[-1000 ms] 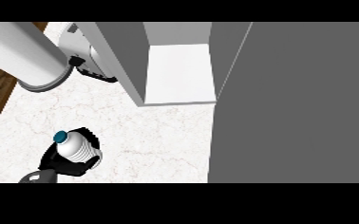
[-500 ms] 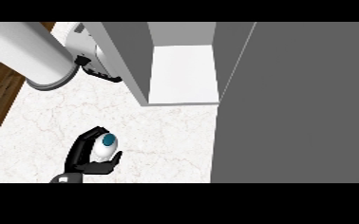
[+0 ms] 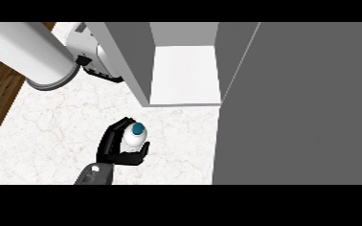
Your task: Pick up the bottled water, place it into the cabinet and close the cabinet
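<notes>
One hand shows. A grey-white appliance (image 3: 106, 74) sits at the far left of the worktop (image 3: 63, 119), tucked against the outer face of the cabinet's left wall (image 3: 130, 57). A thick pale cylinder stands in front and covers much of it. Only some black parts and a pale piece peek out, so I cannot tell what kind it is.

One bottled water (image 3: 133, 138) is in view, seen almost end-on from above. It has a pale white body with a round teal cap (image 3: 138, 128) at its top. The lower body is hidden by the left hand (image 3: 117, 148), whose black fingers and thumb curl round it from both sides. The left forearm is cut off at the near edge of the view. Bottle and hand are above the white marbled worktop, in front of the cabinet's opening and a little to its left, outside the cabinet. Whether the bottle's base touches the worktop cannot be made out.

One cabinet stands open at the far side, showing one white shelf floor (image 3: 184, 74) between grey walls. A large plain grey panel (image 3: 290, 105) fills the right side, covering the worktop there. Whether it is the cabinet's door or its side is hard to say. A strip of brown wood (image 3: 10, 86) shows past the worktop's left edge.
</notes>
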Motion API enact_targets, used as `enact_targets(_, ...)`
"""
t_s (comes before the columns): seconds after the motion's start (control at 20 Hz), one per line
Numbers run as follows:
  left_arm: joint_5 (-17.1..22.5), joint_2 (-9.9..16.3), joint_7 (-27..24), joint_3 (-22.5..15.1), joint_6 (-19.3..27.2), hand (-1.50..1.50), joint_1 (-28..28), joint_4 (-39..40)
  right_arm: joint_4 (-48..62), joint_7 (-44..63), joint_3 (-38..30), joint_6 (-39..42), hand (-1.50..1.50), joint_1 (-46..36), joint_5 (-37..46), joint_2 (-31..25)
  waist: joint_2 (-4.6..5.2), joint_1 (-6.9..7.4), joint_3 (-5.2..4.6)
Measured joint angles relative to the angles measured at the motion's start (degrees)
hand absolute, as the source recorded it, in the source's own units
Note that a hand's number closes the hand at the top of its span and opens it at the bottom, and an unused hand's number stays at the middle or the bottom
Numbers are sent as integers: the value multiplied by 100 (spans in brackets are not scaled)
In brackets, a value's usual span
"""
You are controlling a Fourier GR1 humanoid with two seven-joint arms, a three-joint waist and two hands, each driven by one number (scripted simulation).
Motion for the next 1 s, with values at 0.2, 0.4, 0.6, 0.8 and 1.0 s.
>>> enact_targets(0.2, 506, -97, 406, -470, 215, 150, -200, -291, 5, -164, 14, -38, -150, 124, 8, -93, -4, -7, -7)
enact_targets(0.4, 1052, -133, 990, -1019, 721, 150, -449, -674, 15, -258, -120, -39, -150, 120, -7, -176, -1, -6, -8)
enact_targets(0.6, 1474, -148, 1633, -1615, 1318, 150, -752, -1041, 27, -273, -220, -86, -150, 28, -28, -151, 6, -10, -9)
enact_targets(0.8, 1962, -153, 2120, -2026, 1892, 150, -1266, -1107, 23, -352, -405, -5, -150, 87, -66, -251, 18, -61, -10)
enact_targets(1.0, 2308, -155, 2507, -2411, 2583, 150, -1778, -1080, 24, -525, -564, 74, -150, 216, -112, -294, 25, -115, -10)
